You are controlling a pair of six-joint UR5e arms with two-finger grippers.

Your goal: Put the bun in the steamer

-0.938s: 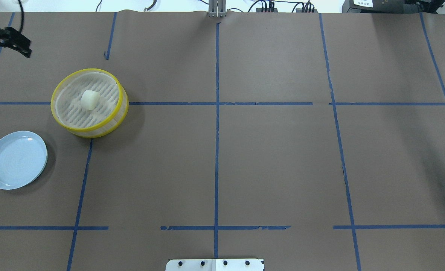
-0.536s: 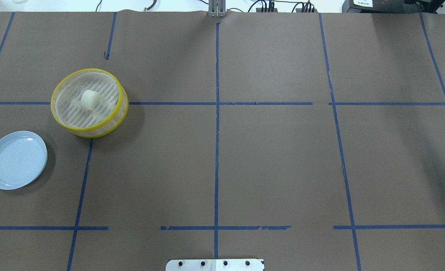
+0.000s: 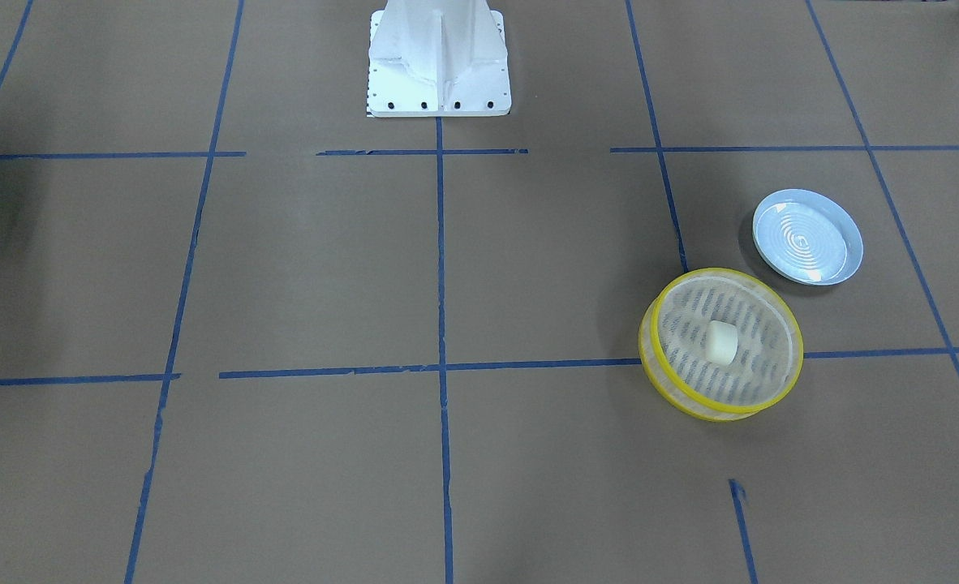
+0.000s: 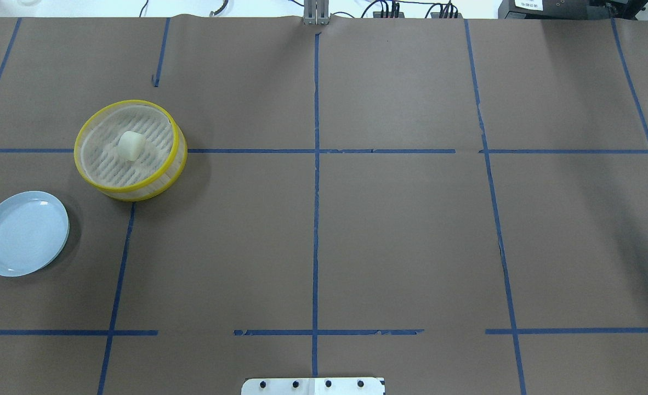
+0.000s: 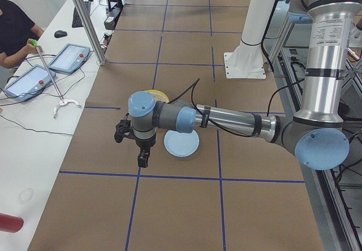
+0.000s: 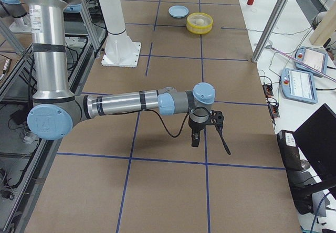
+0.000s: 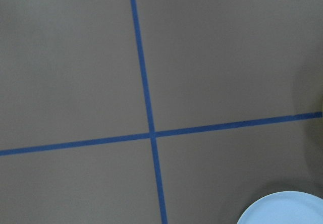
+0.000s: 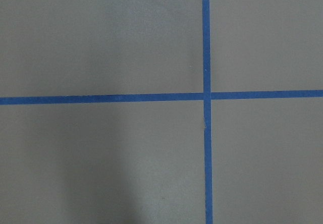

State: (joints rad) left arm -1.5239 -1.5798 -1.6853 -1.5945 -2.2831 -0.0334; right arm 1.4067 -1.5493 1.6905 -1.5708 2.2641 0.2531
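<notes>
The bun [image 4: 131, 145] lies on the slatted floor of the steamer [image 4: 159, 184], near the middle and apart from the wall on every side, so I judge that the placing is already done. A soft lump resting flat in the centre has no reason to roll, and the yellow rim stands higher than the floor around it. The steamer stands on the left, farther part of the worktop [image 4: 401, 230], partly over a line of blue tape [image 4: 315, 219]. The pale blue plate [image 4: 22, 233] lies nearer and more to the left, close to the steamer but not touching it, and nothing lies on it. Neither arm is over the steamer. The left gripper [image 5: 142, 159] hangs above the worktop just beyond the plate, toward the left end, and its wrist camera shows only tape lines and one edge of the plate. The right gripper [image 6: 197, 137] hangs well apart, toward the right end. Both show only in the side views, so I cannot tell if their fingers are wide or narrow. The steamer is well away from the far edge of the worktop, and to its right there is much open room for an arm to pass.
</notes>
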